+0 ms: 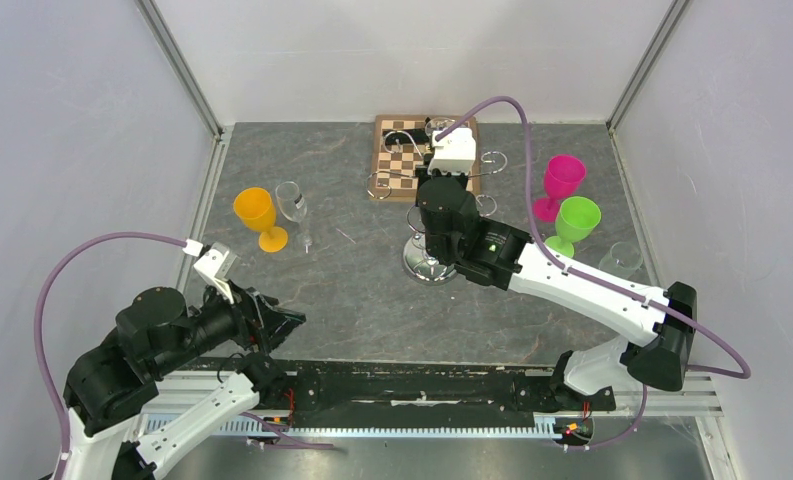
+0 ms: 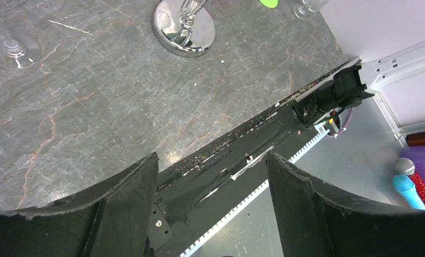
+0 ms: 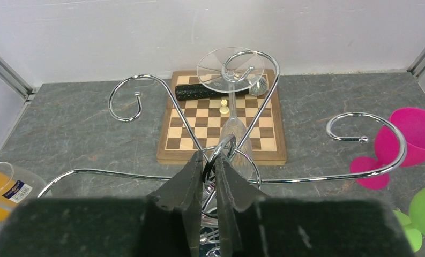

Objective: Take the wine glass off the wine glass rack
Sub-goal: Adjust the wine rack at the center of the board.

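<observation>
- While the far left of my view holds only the idle arm, nothing on that side serves the task: the left gripper (image 1: pixel 272 325) is held high by its base at the table's near edge, arm folded, jaws spread wide and empty.
- Just beyond it, an orange glass (image 1: pixel 257 215) and a clear glass (image 1: pixel 292 205) stand upright on the table, well apart from the rack.
- At centre, the wine glass rack (image 1: pixel 419 270) stands on its mirrored base in front of the chessboard (image 1: pixel 397 150).
- The wine glass (image 3: pixel 237 138) hangs upside down from a far hook, foot caught in the wire curl, bowl downward. I judge the task barely begun: the glass is neither gripped nor off its hook.
- My right arm stretches diagonally from its base to the rack's top. The right gripper (image 3: pixel 210 158) is pinched narrow on the wire loop crowning the central stem, not on the glass.
- What I think remains: take the glass itself, slide its foot out of the hook, and set it down.
- Far right, a pink glass (image 1: pixel 562 178) and a green glass (image 1: pixel 578 218) stand together on the table.
</observation>
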Motion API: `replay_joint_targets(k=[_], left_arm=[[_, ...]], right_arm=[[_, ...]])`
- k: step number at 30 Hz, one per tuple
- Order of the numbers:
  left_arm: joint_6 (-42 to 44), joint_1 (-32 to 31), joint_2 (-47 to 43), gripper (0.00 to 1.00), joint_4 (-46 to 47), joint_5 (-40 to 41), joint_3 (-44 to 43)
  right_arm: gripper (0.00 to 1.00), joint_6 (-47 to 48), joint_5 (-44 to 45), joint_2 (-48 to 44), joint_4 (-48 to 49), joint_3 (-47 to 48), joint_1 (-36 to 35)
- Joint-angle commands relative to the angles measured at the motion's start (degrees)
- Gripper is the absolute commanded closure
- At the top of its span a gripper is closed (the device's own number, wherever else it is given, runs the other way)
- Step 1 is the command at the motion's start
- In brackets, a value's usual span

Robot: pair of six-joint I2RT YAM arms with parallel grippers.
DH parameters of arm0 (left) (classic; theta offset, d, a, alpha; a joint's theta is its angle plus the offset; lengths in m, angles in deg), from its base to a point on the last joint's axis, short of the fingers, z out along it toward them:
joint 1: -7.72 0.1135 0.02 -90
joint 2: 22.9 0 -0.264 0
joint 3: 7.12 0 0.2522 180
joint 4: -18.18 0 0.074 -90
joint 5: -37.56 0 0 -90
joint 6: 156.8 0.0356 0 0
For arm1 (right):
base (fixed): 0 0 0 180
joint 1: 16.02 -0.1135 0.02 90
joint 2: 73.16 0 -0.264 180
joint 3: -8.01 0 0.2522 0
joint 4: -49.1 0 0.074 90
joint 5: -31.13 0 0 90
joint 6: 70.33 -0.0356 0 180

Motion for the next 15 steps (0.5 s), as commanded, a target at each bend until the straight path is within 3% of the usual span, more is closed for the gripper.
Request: replay_joint_targets(k=[1,5,15], left_arm=[[1.0,-0.3,-0.6,0.20,0.4,0.9,-1.5],[0.9,-0.3,-0.5,0.20,0.5,0.9,-1.6],[-0.1,-0.3,0.1,0.20,1.5,0.2,-2.0]], right_arm=[[0.89,-0.6,0.5,-0.2,1.2,0.1,-0.3],[1.00,-0.3,0.7,-0.8,1.3,-0.4,-0.2],[1.00,3.4,-4.3,-6.3,4.1,-4.8,0.1]])
